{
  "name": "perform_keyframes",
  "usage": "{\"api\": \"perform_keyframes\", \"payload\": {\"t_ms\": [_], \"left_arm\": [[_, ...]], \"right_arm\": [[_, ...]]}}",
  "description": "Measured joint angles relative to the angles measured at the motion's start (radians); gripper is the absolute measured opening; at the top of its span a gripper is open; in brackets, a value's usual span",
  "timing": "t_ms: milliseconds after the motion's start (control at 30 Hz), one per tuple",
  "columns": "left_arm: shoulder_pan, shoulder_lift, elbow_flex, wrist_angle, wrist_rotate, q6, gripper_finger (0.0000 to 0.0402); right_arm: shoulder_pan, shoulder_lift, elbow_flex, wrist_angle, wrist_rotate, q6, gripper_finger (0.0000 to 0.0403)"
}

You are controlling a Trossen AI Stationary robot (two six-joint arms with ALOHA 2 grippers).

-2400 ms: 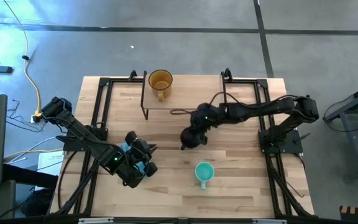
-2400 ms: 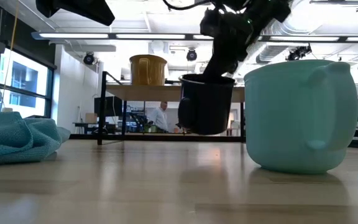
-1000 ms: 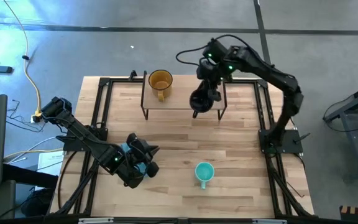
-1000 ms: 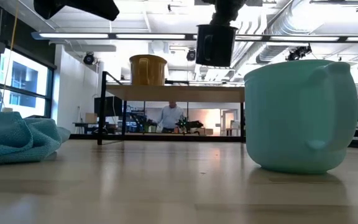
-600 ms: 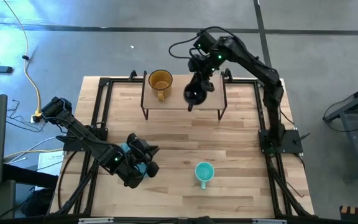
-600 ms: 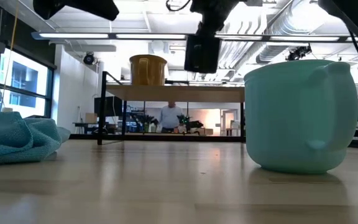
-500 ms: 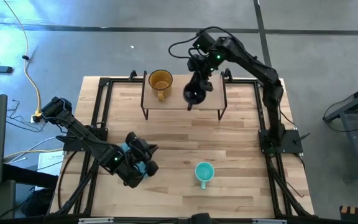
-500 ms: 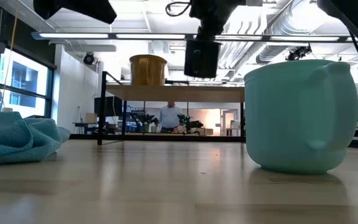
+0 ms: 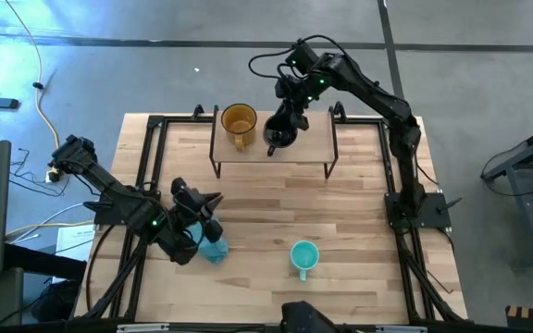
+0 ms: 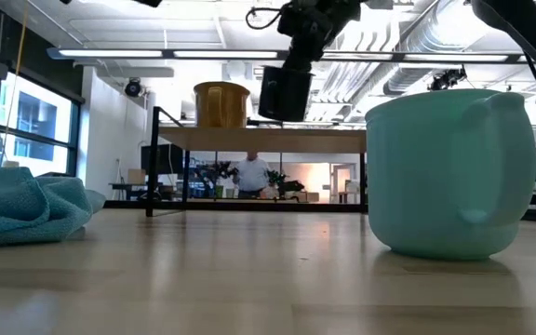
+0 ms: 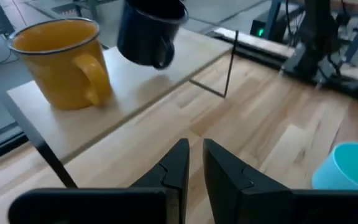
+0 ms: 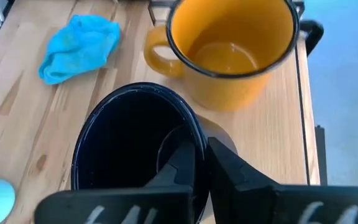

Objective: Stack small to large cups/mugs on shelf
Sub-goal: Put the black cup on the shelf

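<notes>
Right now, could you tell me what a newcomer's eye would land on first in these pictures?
First, the black mug hanging in the air over the shelf, pinched at its rim by the right gripper, right beside the amber-yellow mug standing on that shelf. Next, the teal mug looming large on the tabletop near the low camera. The left gripper waits near the blue cloth.

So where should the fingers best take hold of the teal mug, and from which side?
Probably the rim wall, from straight above. The teal mug stands upright and alone on the table, mouth open upward, so one finger can go inside and one outside. Choose the rim part away from its handle, which points toward the table's front edge.
</notes>
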Motion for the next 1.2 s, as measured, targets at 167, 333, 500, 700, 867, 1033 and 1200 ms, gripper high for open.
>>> {"api": "perform_keyframes", "payload": {"t_ms": [167, 333, 500, 700, 867, 1033, 1200], "left_arm": [[0.000, -0.018, 0.000, 0.034, -0.044, -0.002, 0.0037], [0.019, -0.016, 0.000, 0.059, -0.051, -0.007, 0.0037], [0.019, -0.016, 0.000, 0.098, -0.042, 0.002, 0.0037], [0.018, -0.015, 0.000, 0.109, -0.039, 0.011, 0.0037], [0.018, -0.015, 0.000, 0.109, -0.039, 0.011, 0.0037], [0.018, -0.015, 0.000, 0.109, -0.039, 0.027, 0.0037], [0.018, -0.015, 0.000, 0.104, -0.039, 0.030, 0.0037]], "right_arm": [[-0.004, 0.007, 0.000, -0.019, 0.008, -0.024, 0.0000], [-0.002, 0.007, 0.000, -0.023, 0.007, -0.047, 0.0000], [-0.002, 0.007, 0.000, -0.032, 0.008, -0.048, 0.0000], [-0.002, 0.012, 0.000, -0.022, 0.007, -0.048, 0.0000], [-0.002, 0.042, -0.001, -0.025, 0.006, -0.044, 0.0000], [-0.001, 0.050, -0.001, -0.022, 0.007, -0.043, 0.0000], [-0.003, 0.050, -0.001, -0.001, 0.013, -0.040, 0.0000]]}}
